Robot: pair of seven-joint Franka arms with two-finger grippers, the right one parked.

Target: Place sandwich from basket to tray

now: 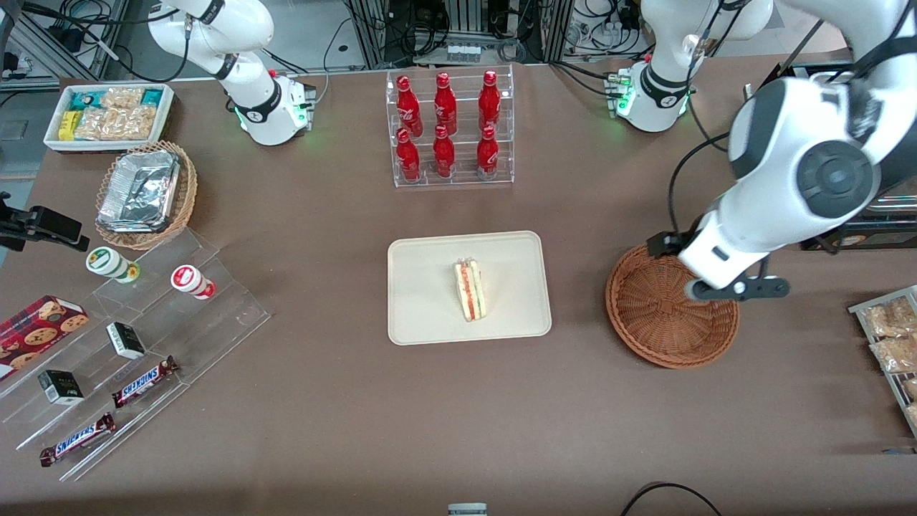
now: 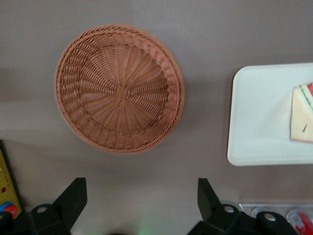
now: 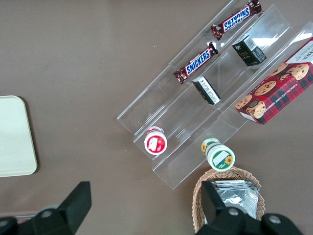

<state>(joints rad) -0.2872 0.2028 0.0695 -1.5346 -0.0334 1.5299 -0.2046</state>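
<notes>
So the sandwich (image 1: 470, 290) was already sitting on the tray (image 1: 423, 308), roughly in the middle of it, lying on its side with the red and green filling stripes facing up. In the left wrist view you could only catch a corner of it (image 2: 302, 115) at the edge of the picture.

Taking the tray as the reference point: the basket (image 1: 655, 330) sat beside it toward the working arm's end of the table, well apart from the tray's rim, with bare brown table (image 1: 430, 416) between them. Nothing was in the basket, you could see the woven bottom (image 2: 120, 90) clean through.

The gripper (image 2: 142, 198) was up above the table next to the basket, not touching anything, with its two black fingers (image 2: 73, 198) spread wide and nothing between them. In the front view the arm's wrist hung over the basket's rim.

Farther from the front camera than the tray stood a clear rack of red bottles (image 1: 448, 125). Way off toward the parked arm's end were the clear stepped shelves with Snickers bars (image 1: 143, 382) and a cookie box (image 1: 39, 326).
</notes>
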